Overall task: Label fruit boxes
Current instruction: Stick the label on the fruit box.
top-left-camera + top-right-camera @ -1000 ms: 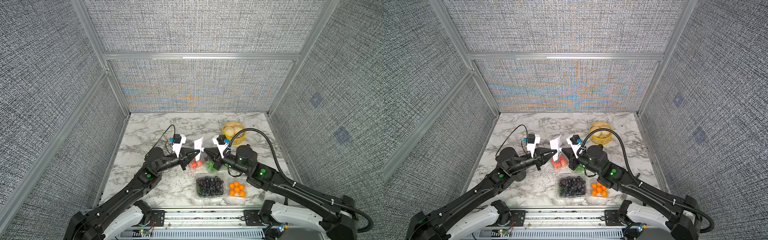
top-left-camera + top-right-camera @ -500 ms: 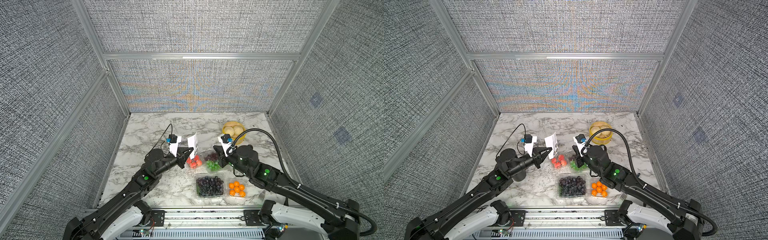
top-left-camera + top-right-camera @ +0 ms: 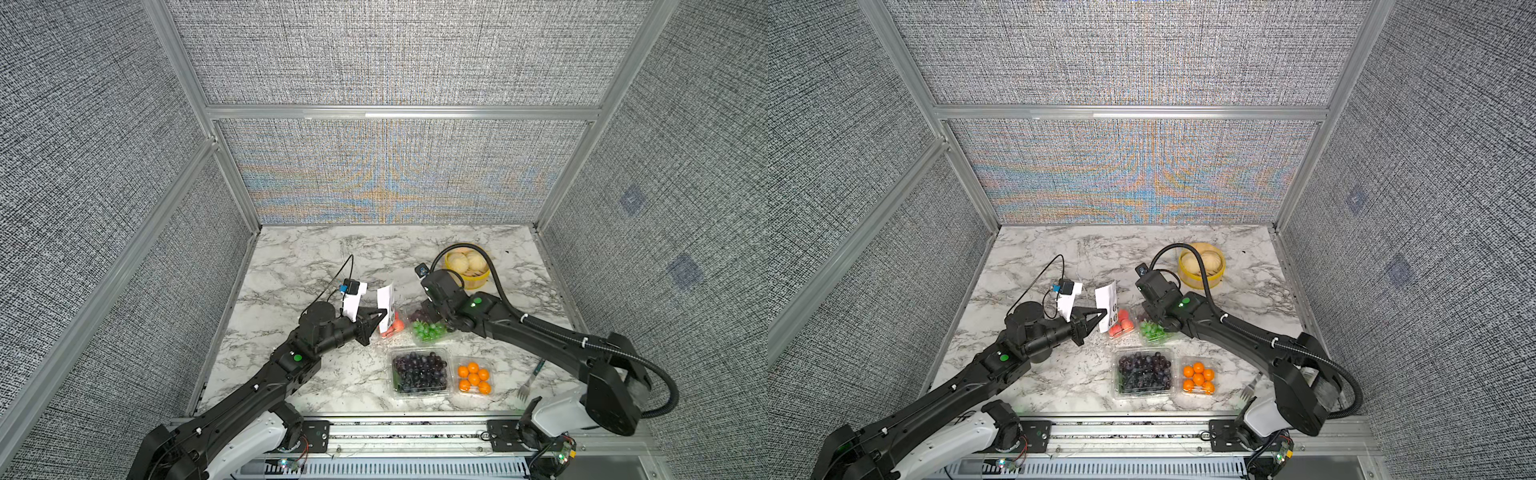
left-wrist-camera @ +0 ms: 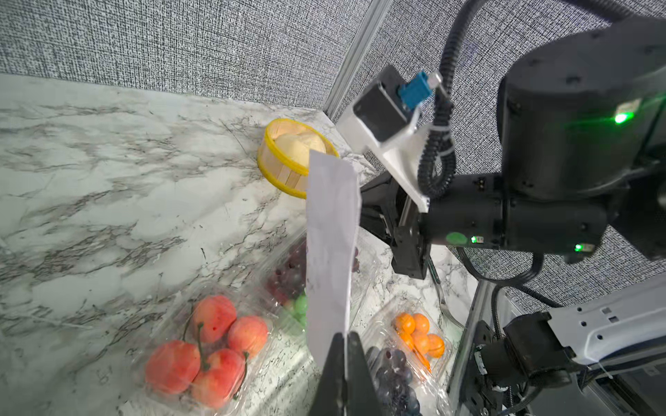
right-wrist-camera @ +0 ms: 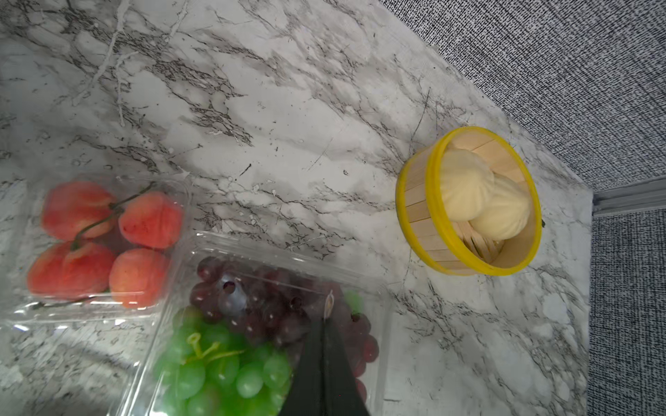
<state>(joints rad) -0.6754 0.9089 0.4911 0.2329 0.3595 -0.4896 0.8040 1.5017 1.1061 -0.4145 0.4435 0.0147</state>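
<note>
Plastic and clear, the dark grape box (image 3: 419,371) and the orange box (image 3: 473,377) sit side by side at the front edge of the table (image 3: 299,266). Just behind them, the red fruit box (image 3: 397,328) and the purple and green grape box (image 3: 428,330) lie close together. Above the red fruit, the left end effector (image 3: 381,316) is clamped on an upright white sticker sheet (image 3: 385,301). Over the mixed grapes, the right end effector (image 5: 326,317) is pinched narrow on a small pale sliver (image 5: 328,303). Farthest back stands a yellow steamer (image 3: 478,282).
</note>
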